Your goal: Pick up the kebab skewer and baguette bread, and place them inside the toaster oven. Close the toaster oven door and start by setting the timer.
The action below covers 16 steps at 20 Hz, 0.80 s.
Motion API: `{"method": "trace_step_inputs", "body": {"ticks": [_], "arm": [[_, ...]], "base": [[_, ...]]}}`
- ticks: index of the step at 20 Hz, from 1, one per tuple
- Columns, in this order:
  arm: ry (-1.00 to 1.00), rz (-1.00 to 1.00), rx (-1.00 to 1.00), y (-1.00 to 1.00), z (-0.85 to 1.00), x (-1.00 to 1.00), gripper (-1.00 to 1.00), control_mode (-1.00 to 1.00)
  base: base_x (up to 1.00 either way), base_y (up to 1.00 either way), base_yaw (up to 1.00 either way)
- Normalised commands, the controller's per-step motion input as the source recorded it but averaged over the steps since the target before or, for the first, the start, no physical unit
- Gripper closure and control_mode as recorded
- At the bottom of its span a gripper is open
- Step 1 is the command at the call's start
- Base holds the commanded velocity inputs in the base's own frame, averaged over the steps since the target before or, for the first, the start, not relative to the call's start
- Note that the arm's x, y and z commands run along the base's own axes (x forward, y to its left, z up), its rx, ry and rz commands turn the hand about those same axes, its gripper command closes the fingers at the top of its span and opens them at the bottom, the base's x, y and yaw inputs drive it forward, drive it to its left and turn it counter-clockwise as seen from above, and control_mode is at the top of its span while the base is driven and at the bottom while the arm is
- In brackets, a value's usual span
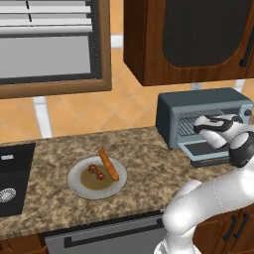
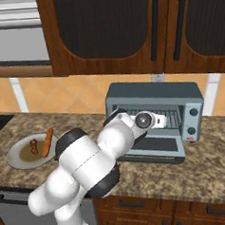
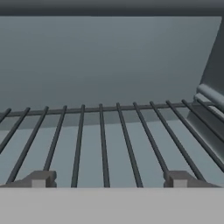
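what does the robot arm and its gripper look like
The arm is glossy white, built of rounded, bulbous segments with dark grey bands at the joints. A round dark disc sits near the wrist. The gripper ends in two small, blocky grey-brown fingers. No cables or markings show.

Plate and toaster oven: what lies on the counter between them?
Nothing. In the left base view, only bare speckled counter lies between the plate and the toaster oven; its door is folded down.
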Motion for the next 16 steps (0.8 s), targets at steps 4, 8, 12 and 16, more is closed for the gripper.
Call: {"method": "trace_step_inputs", "body": {"ticks": [4,8,12,16], "arm": [[0.06,0.00,0.00,0.00,-1.00,-1.00,-1.00,-1.00],[0.11,0.00,-0.04,0.00,-1.00,-0.88,-1.00,-1.00],[0.10,0.00,-0.03,0.00,-0.95,-0.75,-1.00,-1.00],[0.12,0.00,-0.02,0.00,-0.74,-0.62,-1.00,-1.00]], "base": [[0.00,0.00,0.00],[0.00,0.00,0.00],[0.00,0.00,0.00],[0.00,0.00,0.00]]}}
